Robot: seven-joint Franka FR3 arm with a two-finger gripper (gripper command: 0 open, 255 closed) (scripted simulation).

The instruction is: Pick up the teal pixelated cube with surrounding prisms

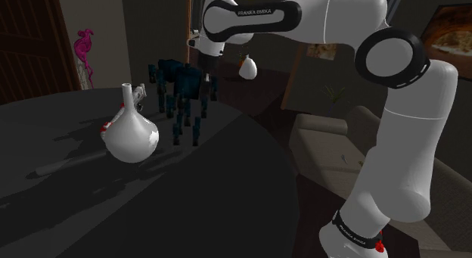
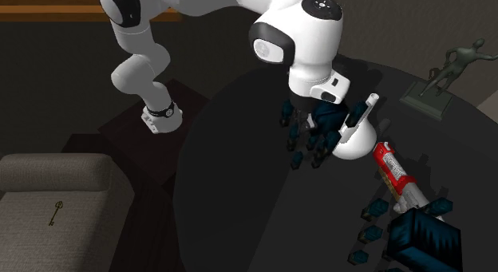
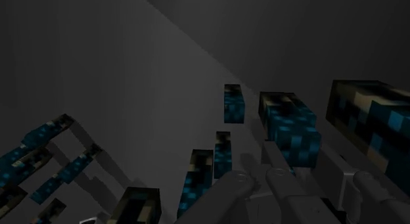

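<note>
The teal pixelated cube [image 1: 184,81] stands on the dark round tabletop [image 1: 227,196], ringed by its small prisms [image 1: 178,132] and just beside a white vase [image 1: 130,135]. The claw [image 2: 303,119] hangs over the cluster, apparently close above it. Whether it is clenched or released, I cannot tell.

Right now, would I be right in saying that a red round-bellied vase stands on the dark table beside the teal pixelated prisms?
Not quite: the vase is white, not red, as the shoulder view shows. The rest holds: it is round-bellied and stands on the dark table beside the teal pixelated prisms.
</note>
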